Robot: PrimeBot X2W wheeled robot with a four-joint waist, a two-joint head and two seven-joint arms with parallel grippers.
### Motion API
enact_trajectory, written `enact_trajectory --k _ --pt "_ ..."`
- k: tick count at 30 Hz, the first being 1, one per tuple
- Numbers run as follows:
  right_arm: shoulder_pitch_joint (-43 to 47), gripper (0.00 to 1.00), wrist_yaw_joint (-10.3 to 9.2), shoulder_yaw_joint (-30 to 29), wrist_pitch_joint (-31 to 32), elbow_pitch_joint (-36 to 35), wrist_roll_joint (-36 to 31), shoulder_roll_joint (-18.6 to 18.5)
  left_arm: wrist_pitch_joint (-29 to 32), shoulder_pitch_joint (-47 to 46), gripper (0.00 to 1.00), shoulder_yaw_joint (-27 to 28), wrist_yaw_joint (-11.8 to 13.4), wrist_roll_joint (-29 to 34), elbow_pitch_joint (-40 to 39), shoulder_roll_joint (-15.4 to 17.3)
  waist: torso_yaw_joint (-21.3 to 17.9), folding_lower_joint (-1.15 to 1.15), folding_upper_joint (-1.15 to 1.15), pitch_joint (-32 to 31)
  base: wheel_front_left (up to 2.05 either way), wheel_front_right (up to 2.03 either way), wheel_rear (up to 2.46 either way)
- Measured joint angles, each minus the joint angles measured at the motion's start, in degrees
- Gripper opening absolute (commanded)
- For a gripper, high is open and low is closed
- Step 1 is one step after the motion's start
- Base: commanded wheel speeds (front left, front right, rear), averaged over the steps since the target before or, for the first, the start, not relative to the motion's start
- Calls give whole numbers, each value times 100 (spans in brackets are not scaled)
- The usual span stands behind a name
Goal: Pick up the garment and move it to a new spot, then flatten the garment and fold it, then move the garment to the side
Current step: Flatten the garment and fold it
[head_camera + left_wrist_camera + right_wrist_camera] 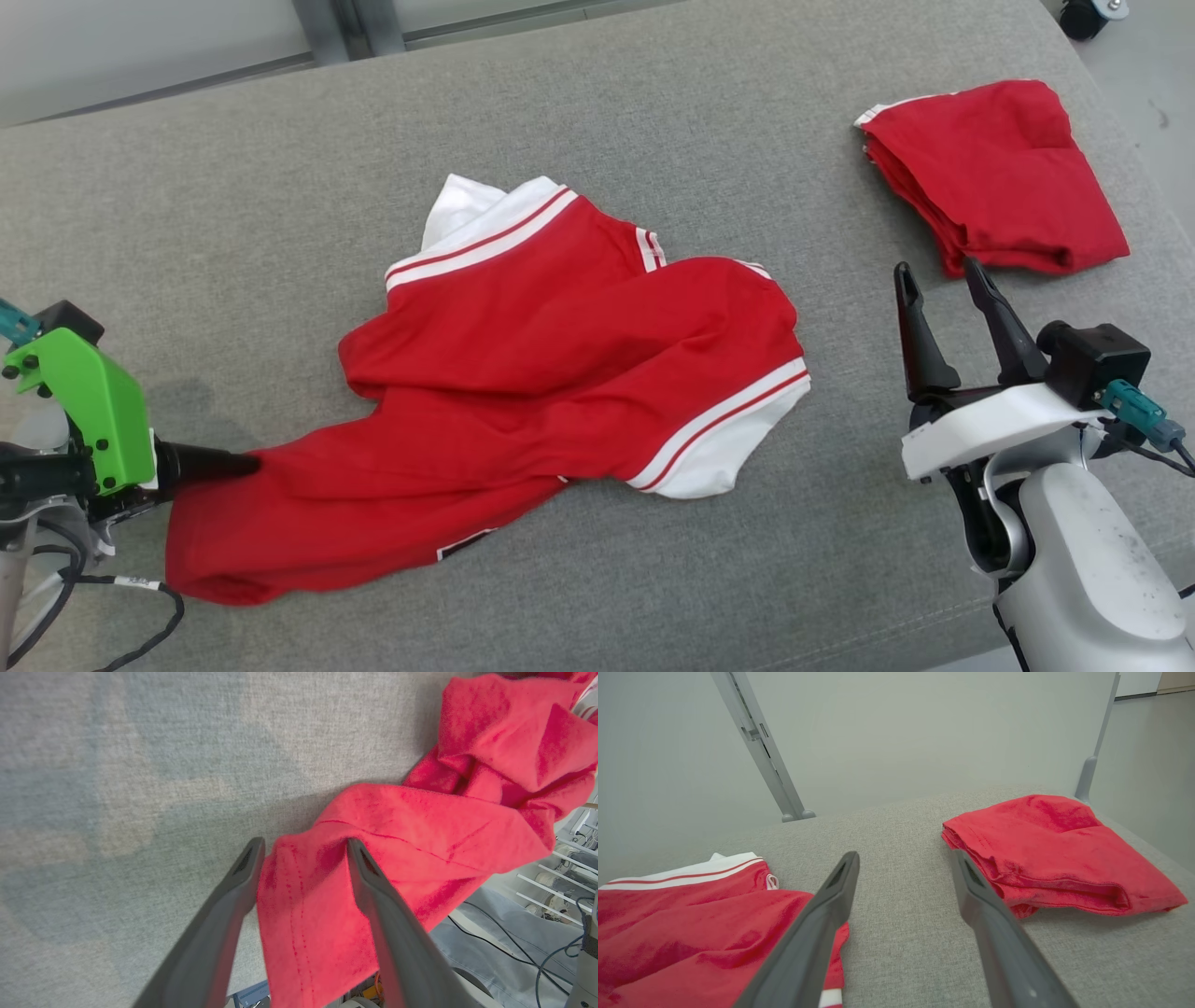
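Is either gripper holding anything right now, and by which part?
Nothing is gripped. The left gripper is open, its fingers astride the hemmed edge of the red garment; the right gripper is open and empty.

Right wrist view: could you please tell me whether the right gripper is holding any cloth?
No, the right gripper stands open, with bare grey cushion between its fingers and the folded red garment lying beside it.

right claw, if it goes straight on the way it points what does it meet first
Probably the bare grey cushion; the open right claw aims just left of the folded red garment. One finger may graze its edge, but depth is unclear.
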Motion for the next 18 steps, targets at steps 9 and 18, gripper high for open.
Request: enact_trajectory --k 9,18 --pt "122 100 0 -21 -18 62 -10 -65 -444 1 0 -27 -517 15 -237 -207 225 0 0 -262 0 0 0" --pt "407 100 0 -16 -19 87 0 -116 -779 906 0 -162 -876 -13 -1802 56 737 0 0 -633 0 0 0"
